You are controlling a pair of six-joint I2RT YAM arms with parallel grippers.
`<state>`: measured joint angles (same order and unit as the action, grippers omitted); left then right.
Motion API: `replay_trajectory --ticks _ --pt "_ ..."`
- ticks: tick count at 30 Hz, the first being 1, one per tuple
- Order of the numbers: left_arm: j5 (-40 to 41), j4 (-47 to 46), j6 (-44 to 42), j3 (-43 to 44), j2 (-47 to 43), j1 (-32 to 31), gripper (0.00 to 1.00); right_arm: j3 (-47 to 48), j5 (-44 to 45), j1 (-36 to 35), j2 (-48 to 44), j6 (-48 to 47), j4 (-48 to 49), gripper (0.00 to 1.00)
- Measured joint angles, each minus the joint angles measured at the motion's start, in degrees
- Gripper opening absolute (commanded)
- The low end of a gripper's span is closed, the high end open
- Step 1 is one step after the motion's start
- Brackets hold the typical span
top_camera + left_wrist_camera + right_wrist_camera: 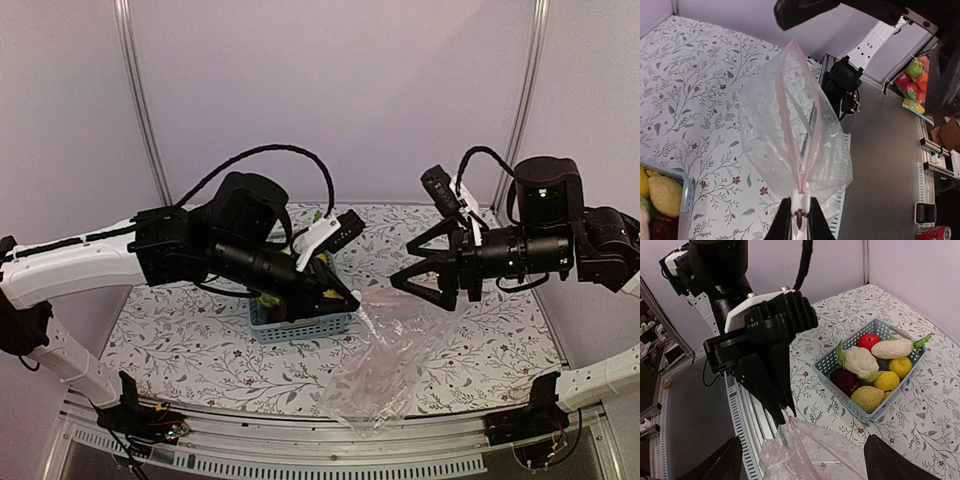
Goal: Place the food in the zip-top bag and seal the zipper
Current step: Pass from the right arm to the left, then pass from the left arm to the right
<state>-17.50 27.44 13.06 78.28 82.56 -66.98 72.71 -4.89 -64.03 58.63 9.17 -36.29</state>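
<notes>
Pinching the bag (765, 145) at one zipper (784, 112) end, left tool (800, 207) is gripping tight; right tool (401, 267) is hovering wide open, empty.

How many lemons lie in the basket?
2 lemons, in a row along one basket wall: one beside the radish, one mid-wall. More may be hidden.

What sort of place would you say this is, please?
Probably a robot lab cell, not a kitchen: metal posts and plain panels enclose the table, and the food in the basket is toy.
</notes>
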Motion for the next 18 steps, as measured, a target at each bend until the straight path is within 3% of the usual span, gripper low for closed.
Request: replay_trajectory --ticks 6,10,18 --pt "-5.0 1.2 0.1 0.0 1.7 0.0 0.01 0.4 -7.2 0.0 6.7 -4.5 -3.9 0.82" --pt "-7.6 1.1 0.1 0.0 1.7 0.0 0.01 -0.2 -9.9 0.0 8.0 -5.8 -4.8 0.73" --pt "-9.3 0.7 0.3 0.0 1.7 0.1 0.03 -2.3 -12.8 0.0 7.9 -6.1 -4.6 0.25"
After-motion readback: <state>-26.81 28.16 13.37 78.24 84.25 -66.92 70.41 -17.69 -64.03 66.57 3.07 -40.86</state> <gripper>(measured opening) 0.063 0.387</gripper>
